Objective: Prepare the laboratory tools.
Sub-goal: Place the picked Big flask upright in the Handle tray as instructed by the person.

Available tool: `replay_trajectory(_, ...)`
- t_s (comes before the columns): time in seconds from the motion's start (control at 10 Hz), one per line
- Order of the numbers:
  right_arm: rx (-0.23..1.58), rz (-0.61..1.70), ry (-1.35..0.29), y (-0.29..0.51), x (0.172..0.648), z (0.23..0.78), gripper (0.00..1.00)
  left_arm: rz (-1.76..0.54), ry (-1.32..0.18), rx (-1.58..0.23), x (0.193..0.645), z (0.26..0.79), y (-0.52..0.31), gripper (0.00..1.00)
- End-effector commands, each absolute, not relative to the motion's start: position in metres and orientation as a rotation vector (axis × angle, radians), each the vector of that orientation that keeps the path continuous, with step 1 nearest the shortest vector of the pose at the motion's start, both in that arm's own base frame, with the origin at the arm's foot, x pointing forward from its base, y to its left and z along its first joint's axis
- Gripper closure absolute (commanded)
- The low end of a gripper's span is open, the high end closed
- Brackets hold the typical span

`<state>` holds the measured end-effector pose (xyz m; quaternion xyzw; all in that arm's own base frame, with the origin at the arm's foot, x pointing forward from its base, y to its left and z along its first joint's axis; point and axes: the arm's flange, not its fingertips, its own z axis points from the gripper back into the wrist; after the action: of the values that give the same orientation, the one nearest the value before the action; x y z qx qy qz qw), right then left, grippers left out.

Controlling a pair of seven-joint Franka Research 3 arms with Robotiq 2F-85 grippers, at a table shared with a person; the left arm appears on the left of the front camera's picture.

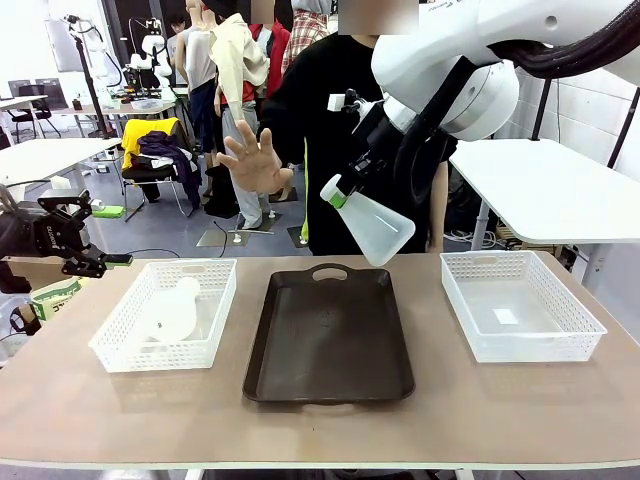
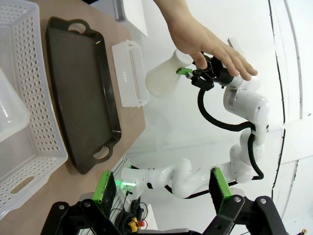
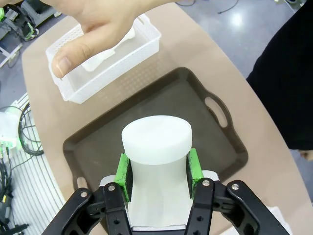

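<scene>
My right gripper (image 1: 340, 196) is shut on the neck of a frosted white flask (image 1: 378, 230), holding it tilted in the air above the far end of the dark brown tray (image 1: 330, 340). In the right wrist view the green pads of the right gripper (image 3: 157, 171) clamp the flask (image 3: 156, 137) over the tray (image 3: 93, 147). A second flask (image 1: 175, 305) lies in the left white basket (image 1: 110, 345). My left gripper (image 1: 75, 245) stands open at the table's far left edge, its own view showing the left gripper (image 2: 162, 188) with nothing between the fingers. The person's open hand (image 1: 255, 160) is raised beside the held flask.
An empty white mesh basket (image 1: 520, 340) stands at the right of the table. The person stands at the far side behind the tray. In the right wrist view the hand (image 3: 98, 24) hovers over the left basket (image 3: 73, 90). Bare tabletop runs along the near edge.
</scene>
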<state>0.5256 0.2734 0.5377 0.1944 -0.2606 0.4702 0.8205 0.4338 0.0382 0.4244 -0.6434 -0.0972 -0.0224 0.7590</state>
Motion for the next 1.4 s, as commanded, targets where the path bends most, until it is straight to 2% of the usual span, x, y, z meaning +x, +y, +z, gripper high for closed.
replay_trajectory(0.0,0.436,0.991,-0.561,0.2719,0.5241,0.5369,1.0,-0.049,-0.216,-1.406,0.4331,0.4257,0.0393,0.0)
replay_trajectory(1.3,0.436,0.991,-0.561,0.2719,0.5241,0.5369,1.0,-0.049,-0.216,-1.406,0.4331,0.4257,0.0393,0.0)
